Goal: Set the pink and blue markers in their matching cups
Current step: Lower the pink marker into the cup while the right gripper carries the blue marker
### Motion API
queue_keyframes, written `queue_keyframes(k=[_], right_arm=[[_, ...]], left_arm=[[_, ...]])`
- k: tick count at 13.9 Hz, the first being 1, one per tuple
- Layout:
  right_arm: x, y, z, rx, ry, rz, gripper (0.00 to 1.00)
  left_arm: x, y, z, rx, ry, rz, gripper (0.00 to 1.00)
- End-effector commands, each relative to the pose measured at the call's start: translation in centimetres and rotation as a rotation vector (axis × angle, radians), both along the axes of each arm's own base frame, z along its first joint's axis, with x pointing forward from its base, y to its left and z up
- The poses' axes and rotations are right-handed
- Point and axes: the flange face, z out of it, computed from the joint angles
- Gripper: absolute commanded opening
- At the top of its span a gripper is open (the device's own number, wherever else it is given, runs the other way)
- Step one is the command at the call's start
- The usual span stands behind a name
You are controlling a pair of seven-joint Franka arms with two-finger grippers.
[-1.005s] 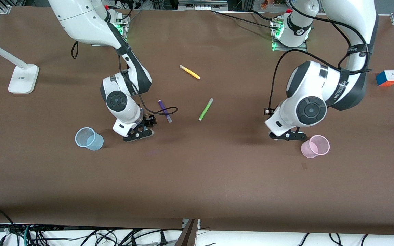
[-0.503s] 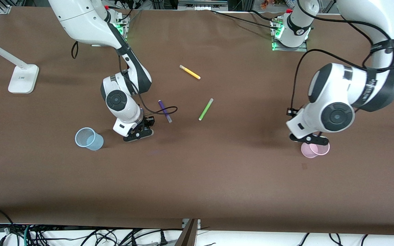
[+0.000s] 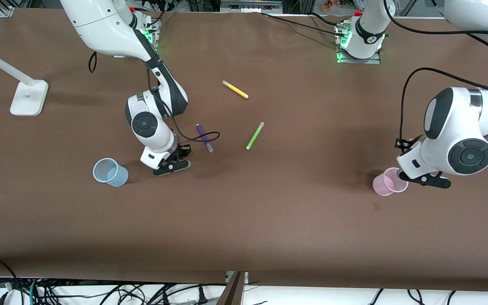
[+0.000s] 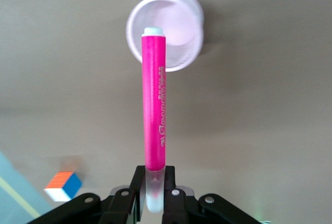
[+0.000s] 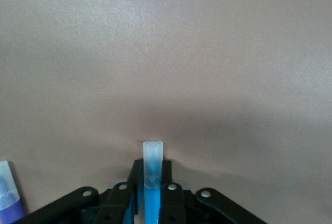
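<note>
My left gripper (image 3: 426,181) hangs over the table just beside the pale pink cup (image 3: 390,181), toward the left arm's end. In the left wrist view this gripper (image 4: 153,190) is shut on the pale cap of the pink marker (image 4: 154,105). The marker's other end lines up with the pink cup's mouth (image 4: 176,27). My right gripper (image 3: 171,166) is low over the table between the pale blue cup (image 3: 109,171) and a purple marker. In the right wrist view it (image 5: 152,175) is shut on the blue marker (image 5: 153,203), greyish cap pointing out.
The purple marker (image 3: 204,137), a lime green marker (image 3: 254,135) and a yellow marker (image 3: 235,89) lie mid-table. A white lamp base (image 3: 29,97) stands at the right arm's end. A colour cube (image 4: 62,185) shows in the left wrist view.
My left arm has swung toward its own end of the table, passing over the pink cup with the pink marker. The right gripper has barely moved.
</note>
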Motion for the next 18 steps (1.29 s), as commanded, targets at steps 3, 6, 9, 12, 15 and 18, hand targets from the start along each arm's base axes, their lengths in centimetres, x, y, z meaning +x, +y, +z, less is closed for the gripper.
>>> queue_keyframes(k=[3,6,9,12,15,18], right_arm=[[0.8,0.3,2.9,0.024,-0.054,0.045,0.0],[2.2,0.0,7.6,0.046,-0.119,0.096,0.0],[4.3,-1.1,11.7,0.04,-0.115,0.265,0.0],[5.7,-2.7,16.3,0.06,-0.058,0.397,0.0],[7.3,-8.0,18.9,0.218,-0.045,0.597,0.0],[7.6,-13.2,19.5,0.331,-0.04,0.764,0.0]], left_arm=[[2.2,-0.6,-5.4,0.164,0.129,-0.271,0.0],[2.6,-0.4,-8.4,0.213,0.209,-0.394,0.0],[2.1,-3.4,-11.8,0.226,0.25,-0.438,0.0],[2.0,-4.3,-12.4,0.278,0.258,-0.478,0.22],[2.2,-4.5,-11.7,0.268,0.241,-0.467,1.0],[2.2,-5.7,-11.0,0.284,0.191,-0.426,1.0]])
